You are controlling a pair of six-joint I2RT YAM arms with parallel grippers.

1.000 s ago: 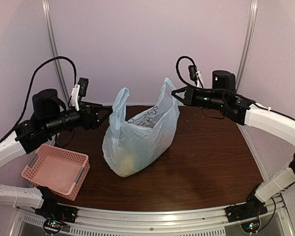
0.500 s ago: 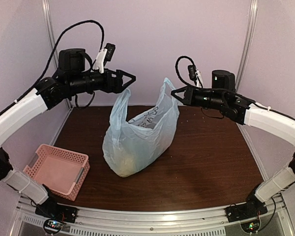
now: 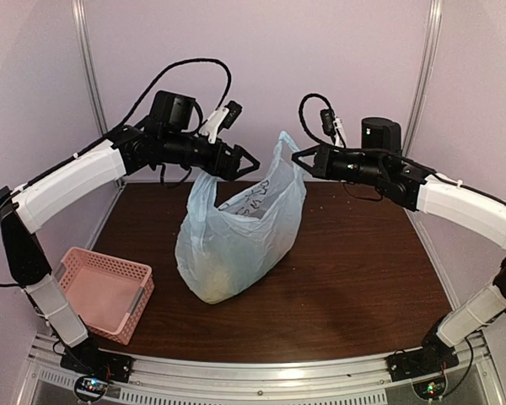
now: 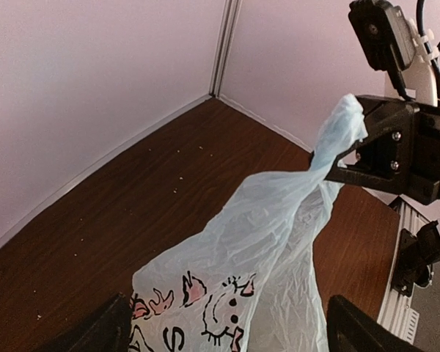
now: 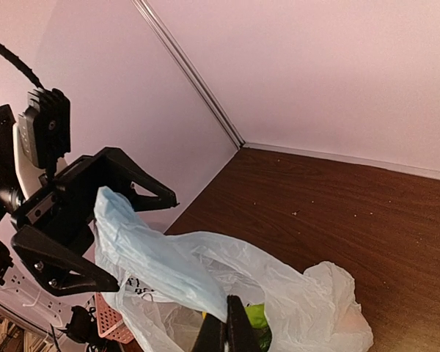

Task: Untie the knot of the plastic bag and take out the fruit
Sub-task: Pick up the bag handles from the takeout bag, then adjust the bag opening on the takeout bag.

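Observation:
The pale blue plastic bag point(image 3: 236, 236) stands on the dark table point(image 3: 363, 270), its mouth pulled open. No knot shows; the two handle loops stand apart. My right gripper point(image 3: 299, 160) is shut on the right handle loop point(image 3: 284, 150), holding it up; in its own view the fingers point(image 5: 227, 331) pinch the plastic. Fruit shows as a green-yellow patch point(image 5: 255, 317) inside the mouth and a yellowish shape point(image 3: 219, 278) through the wall. My left gripper point(image 3: 251, 162) hovers open at the bag's top left, the printed panel point(image 4: 227, 293) between its fingers point(image 4: 95, 334).
A pink perforated basket point(image 3: 97, 291) sits at the table's front left corner. Lilac walls close in the back and both sides. Bare wood lies to the right of the bag and behind it point(image 4: 147, 183).
My left arm swung from beside the basket across to the bag's top, its jaws opening wider. The right gripper kept hold of the handle and stayed put.

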